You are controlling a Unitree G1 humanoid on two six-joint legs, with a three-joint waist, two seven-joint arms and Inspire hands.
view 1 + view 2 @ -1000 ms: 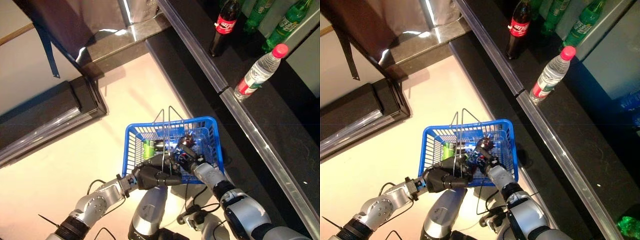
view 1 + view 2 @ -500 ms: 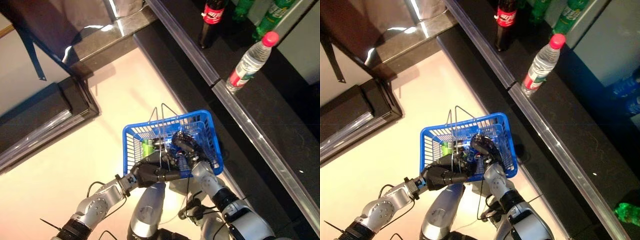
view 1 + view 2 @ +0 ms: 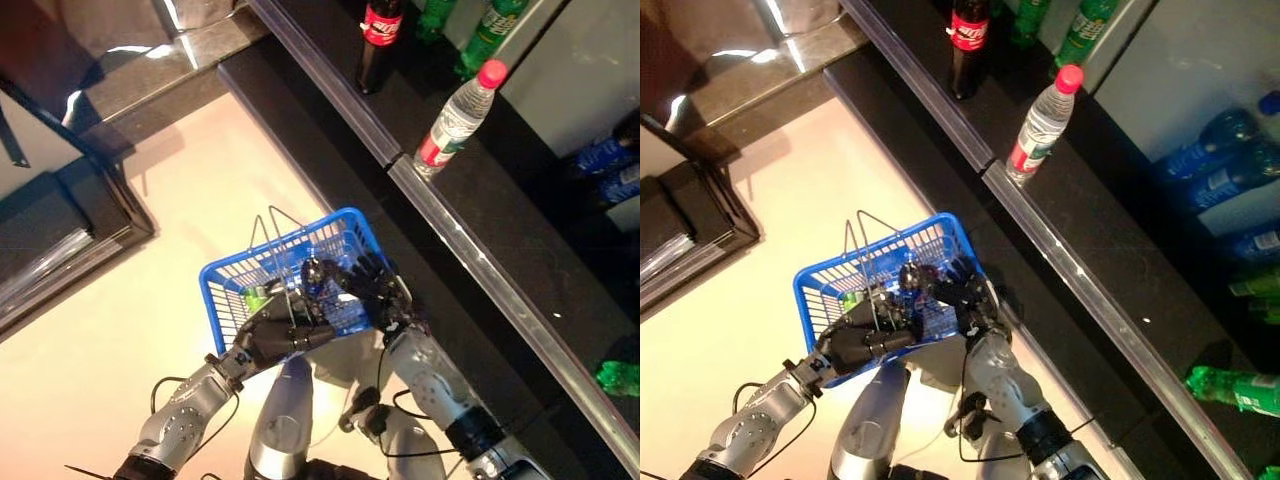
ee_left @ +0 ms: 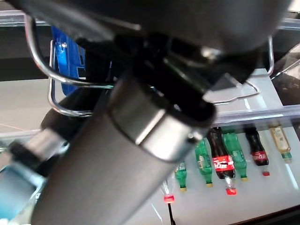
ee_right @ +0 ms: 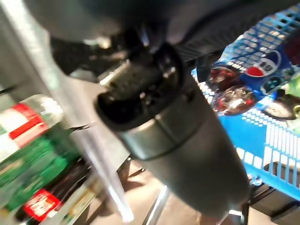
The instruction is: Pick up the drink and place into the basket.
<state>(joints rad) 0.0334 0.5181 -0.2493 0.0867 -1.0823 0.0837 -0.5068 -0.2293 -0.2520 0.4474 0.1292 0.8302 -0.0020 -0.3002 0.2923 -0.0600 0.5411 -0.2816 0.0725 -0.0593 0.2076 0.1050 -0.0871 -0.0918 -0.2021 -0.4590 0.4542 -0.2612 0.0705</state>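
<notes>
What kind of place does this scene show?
Probably a shop or a mock one: a blue shopping basket held over a pale floor, beside a dark shelf carrying a water bottle and a cola bottle.

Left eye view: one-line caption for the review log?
Left hand grips the wire handle of the blue basket while the open right hand spreads over its far corner.
</notes>
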